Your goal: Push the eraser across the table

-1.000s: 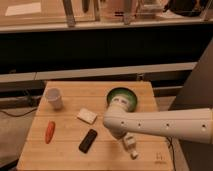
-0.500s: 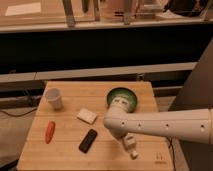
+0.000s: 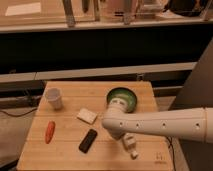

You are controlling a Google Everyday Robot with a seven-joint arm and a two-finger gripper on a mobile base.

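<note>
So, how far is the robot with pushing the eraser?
Done: nothing that shows; the eraser lies untouched on the table. In hand: the gripper, shut and empty, is low beside the eraser, on its right in the picture, not touching. Left: make contact and push it across.

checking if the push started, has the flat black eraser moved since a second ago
No. The flat black eraser keeps its gap to the cream-white block; the shut gripper hangs to its right, not touching.

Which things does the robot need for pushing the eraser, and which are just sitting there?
For the job: eraser, table, gripper (jaws shut, low over the table, apart from the eraser).
Just lying about: cup, block, carrot, bowl.
</note>
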